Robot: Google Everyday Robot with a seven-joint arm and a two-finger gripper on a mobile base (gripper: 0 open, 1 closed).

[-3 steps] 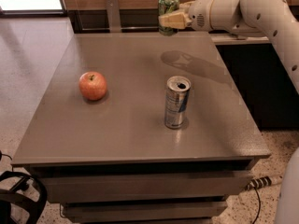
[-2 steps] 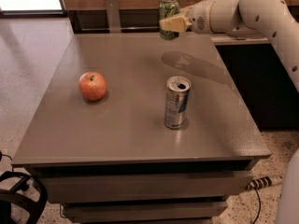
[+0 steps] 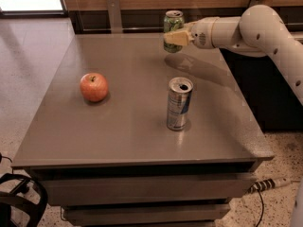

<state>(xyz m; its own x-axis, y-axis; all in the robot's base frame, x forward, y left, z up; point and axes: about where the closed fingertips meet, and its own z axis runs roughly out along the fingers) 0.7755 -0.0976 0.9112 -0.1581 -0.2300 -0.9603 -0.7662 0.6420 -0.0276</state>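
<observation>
A green can (image 3: 172, 28) hangs above the far part of the grey table (image 3: 128, 126), and my gripper (image 3: 175, 37) is shut on its side, reaching in from the right on the white arm (image 3: 246, 30). The can's shadow falls on the tabletop just below it. A silver and blue can (image 3: 179, 103) stands upright near the middle right of the table, its top open. A red apple (image 3: 93, 87) rests on the left side of the table, well away from the gripper.
A dark counter and a wooden wall run behind the table, with a metal bracket (image 3: 112, 14) at the back edge. A cable (image 3: 265, 186) lies on the floor at the right. A black object (image 3: 19, 202) sits at the lower left.
The gripper has carried the green can a little lower over the far edge of the table. The apple and the silver can have not moved.
</observation>
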